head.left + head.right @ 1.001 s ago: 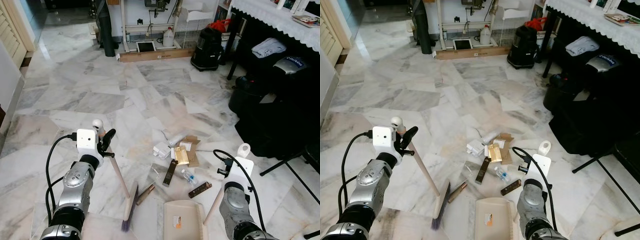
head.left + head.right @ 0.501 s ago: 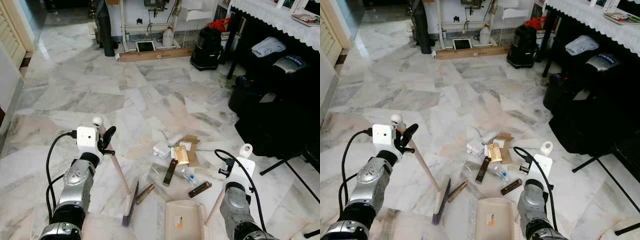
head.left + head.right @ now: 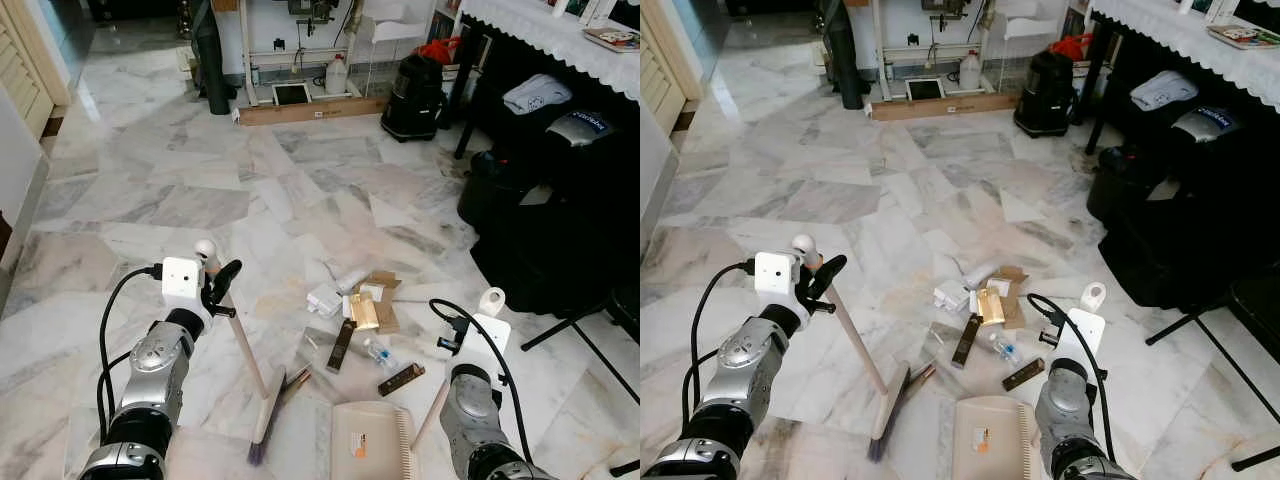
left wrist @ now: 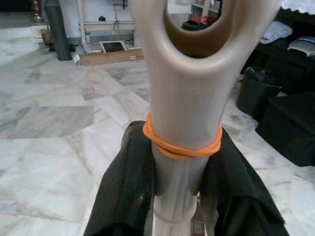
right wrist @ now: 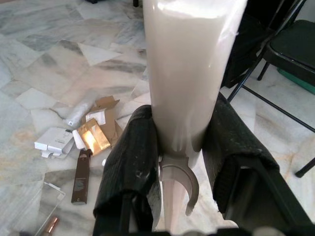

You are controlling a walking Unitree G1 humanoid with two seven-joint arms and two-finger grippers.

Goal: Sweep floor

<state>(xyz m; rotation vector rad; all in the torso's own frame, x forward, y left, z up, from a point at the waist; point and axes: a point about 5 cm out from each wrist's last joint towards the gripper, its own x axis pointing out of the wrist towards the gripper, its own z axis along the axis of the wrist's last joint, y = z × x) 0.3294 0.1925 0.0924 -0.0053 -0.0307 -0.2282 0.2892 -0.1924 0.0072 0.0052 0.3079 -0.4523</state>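
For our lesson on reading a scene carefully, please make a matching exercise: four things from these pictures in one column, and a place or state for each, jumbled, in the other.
Things:
1. broom
2. dustpan
3. gold box
4. black vacuum cleaner

Places or states:
A. standing far off, beside the dark table
B. handle clamped in the left gripper
C. lying among the litter on the marble floor
D. held low by the right gripper, nearest the robot

Pairs: 1-B, 2-D, 3-C, 4-A

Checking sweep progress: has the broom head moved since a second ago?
Yes. The broom head has slid rightward toward the dustpan, and now touches the thin brown stick of litter.
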